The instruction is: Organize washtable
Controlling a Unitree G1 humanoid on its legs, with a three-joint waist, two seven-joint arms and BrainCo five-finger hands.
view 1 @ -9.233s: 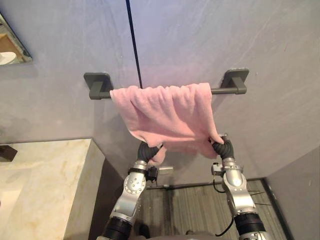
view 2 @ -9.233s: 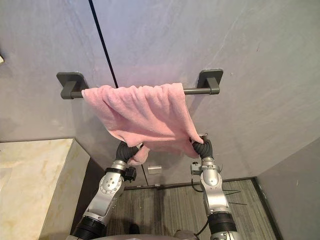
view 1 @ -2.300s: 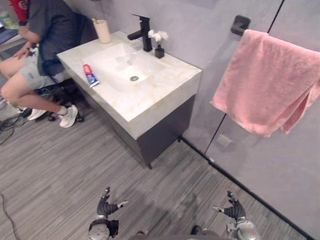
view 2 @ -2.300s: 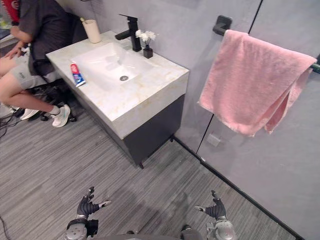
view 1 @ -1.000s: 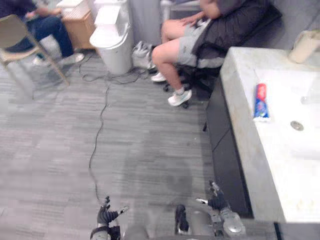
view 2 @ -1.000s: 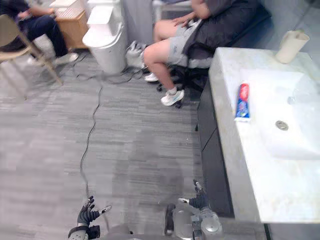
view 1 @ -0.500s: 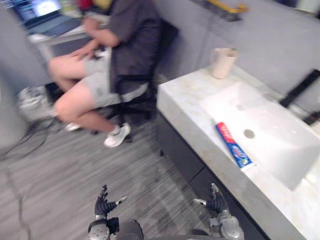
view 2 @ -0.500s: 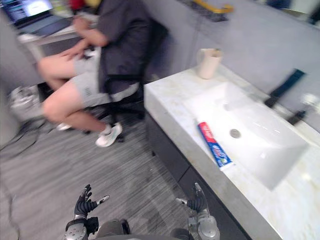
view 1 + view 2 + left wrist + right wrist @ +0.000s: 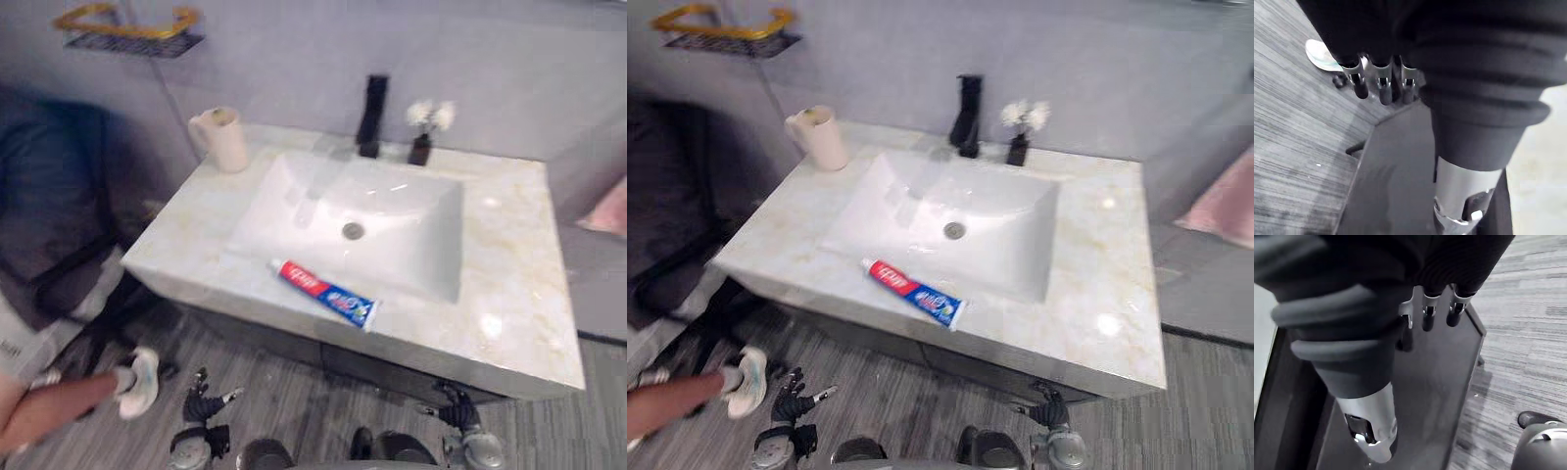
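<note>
Both hands hang low in front of the dark cabinet, below the counter's [image 9: 519, 264] front edge. Left hand [image 9: 201, 406]: fingers straight and spread, thumb out, holding nothing; its wrist view confirms this. Right hand [image 9: 454, 413]: fingers also relaxed and empty. The toothpaste tube [image 9: 326, 293] lies up and ahead of both hands, roughly between them, flat on the strip of counter between the basin [image 9: 392, 220] and the front edge. Its long axis runs diagonally. The narrow red end, which I take to be the cap end, points away toward the left hand's side. The wide blue end points back toward the right hand's side and sits close to the edge. I judge the tube light and soft-walled, so it will dent under a hard pinch, and its glossy skin will likely skate on polished stone. I would pinch across the width near the stiffer cap end, thumb on one flank and fingers on the other, rather than press down on the middle. The tube is flat, so a fingertip must get under its side. Nudging it could send the blue end off the counter. A cup [image 9: 224, 140] stands far ahead of the left hand, beyond the basin's corner, and looks a likely home for the tube. A tap [image 9: 371, 115] and a small flower vase [image 9: 423, 132] stand behind the basin, well ahead of both hands.
</note>
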